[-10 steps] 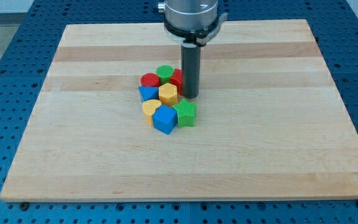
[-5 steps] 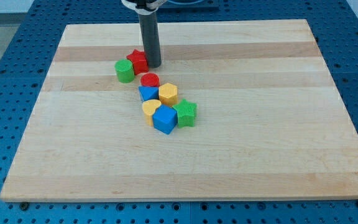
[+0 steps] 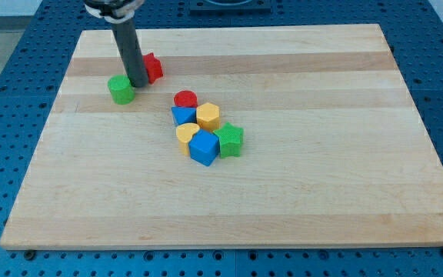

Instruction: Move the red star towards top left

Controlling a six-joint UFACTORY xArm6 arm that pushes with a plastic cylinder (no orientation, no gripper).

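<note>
The red star [image 3: 151, 68] lies on the wooden board [image 3: 321, 177] in its upper left part. My tip [image 3: 138, 83] stands just to the star's left and slightly below it, touching or nearly touching it. A green cylinder [image 3: 121, 89] sits right next to the tip on its left. The rod hides part of the star's left side.
A cluster lies near the board's middle: a red cylinder [image 3: 184, 99], a blue triangle [image 3: 181, 116], a yellow hexagon [image 3: 208, 116], a yellow heart [image 3: 186, 135], a blue cube [image 3: 204, 147] and a green star [image 3: 230, 140].
The rod has swept up and to the left. The red star and green cylinder left the cluster and moved left with it. The tip now stands between them, left of the star.
</note>
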